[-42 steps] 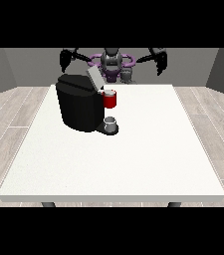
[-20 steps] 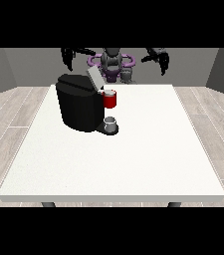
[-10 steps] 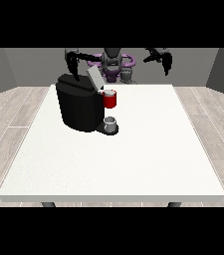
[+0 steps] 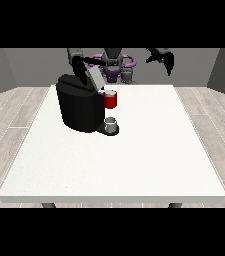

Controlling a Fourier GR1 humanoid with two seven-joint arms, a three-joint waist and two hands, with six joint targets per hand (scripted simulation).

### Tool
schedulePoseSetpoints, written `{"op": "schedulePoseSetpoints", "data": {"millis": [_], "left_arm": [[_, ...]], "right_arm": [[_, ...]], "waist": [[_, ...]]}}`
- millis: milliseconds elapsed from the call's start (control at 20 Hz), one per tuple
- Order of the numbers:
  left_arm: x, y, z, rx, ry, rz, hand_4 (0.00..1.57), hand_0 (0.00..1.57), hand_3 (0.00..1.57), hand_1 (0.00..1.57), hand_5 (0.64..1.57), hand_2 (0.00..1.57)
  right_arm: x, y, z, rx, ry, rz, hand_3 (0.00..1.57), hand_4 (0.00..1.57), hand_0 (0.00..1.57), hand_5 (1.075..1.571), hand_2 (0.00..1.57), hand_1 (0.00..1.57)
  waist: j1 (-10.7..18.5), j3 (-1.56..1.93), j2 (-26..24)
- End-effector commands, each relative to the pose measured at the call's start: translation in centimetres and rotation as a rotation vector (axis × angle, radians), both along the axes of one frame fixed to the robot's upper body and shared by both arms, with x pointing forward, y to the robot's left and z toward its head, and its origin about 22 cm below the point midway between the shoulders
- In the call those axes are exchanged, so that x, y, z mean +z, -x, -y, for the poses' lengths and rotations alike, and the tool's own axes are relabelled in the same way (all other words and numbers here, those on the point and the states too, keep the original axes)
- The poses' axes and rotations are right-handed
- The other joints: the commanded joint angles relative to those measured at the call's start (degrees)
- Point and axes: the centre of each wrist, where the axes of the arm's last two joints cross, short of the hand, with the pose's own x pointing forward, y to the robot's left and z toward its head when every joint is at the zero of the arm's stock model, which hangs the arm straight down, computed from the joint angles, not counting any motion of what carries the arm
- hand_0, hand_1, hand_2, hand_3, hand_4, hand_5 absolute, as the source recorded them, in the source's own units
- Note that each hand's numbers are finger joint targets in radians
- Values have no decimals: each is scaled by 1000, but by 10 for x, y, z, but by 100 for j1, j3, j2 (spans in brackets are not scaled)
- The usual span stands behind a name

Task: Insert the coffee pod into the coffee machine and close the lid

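A black coffee machine (image 4: 80, 107) stood on the large white table (image 4: 114, 160), toward the far left part of it as the front view showed it. Its body was a tall dark block, and a grey lid (image 4: 95, 79) rose from its top at a slant, tilted up and back, so the machine stood open. At the machine's front right, a red part (image 4: 110, 100) with a pale top sat just under the raised lid; whether this was the coffee pod seated in its holder or part of the machine could not be told. Below it, on the machine's dark base, stood a small grey cup (image 4: 111, 123), upright.

The robot (image 4: 115, 65) was at the far edge of the table, with a purple and grey torso. The hand at the view's left (image 4: 78, 70) hung just over the top of the coffee machine, close to the upper end of the lid; it showed as a dark shape against the machine, and whether its fingers were straight or curled, or touching the lid, could not be told. The hand at the view's right (image 4: 167, 60) was raised above the table's far right edge, well apart from the machine, its fingers pointing downward, spread and holding nothing.
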Motion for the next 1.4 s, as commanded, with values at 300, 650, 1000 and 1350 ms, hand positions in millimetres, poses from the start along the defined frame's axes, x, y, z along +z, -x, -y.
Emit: {"op": "schedulePoseSetpoints", "data": {"millis": [300, 650, 1000, 1350], "left_arm": [[-10, 14, -26, 63, -33, 23, 346, 0, 0, 0, 1571, 0], [9, 2, 10, -13, -41, 9, 411, 0, 0, 0, 1571, 0], [10, 1, 13, -22, -36, 86, 327, 0, 0, 0, 1571, 0], [23, -9, 15, -76, -39, 111, 379, 0, 0, 0, 1571, 0]], "right_arm": [[16, -11, -22, 69, 62, 48, 0, 127, 0, 1571, 0, 0], [59, -25, -58, 117, 124, 114, 0, 103, 0, 1571, 0, 0], [69, -24, -63, 145, 168, 187, 0, 0, 0, 1571, 0, 0], [115, -25, -69, 102, 268, 259, 0, 219, 0, 1571, 0, 0]], "waist": [[-160, 6, 310], [177, 7, 289], [366, 7, 704], [869, 8, 830]]}}
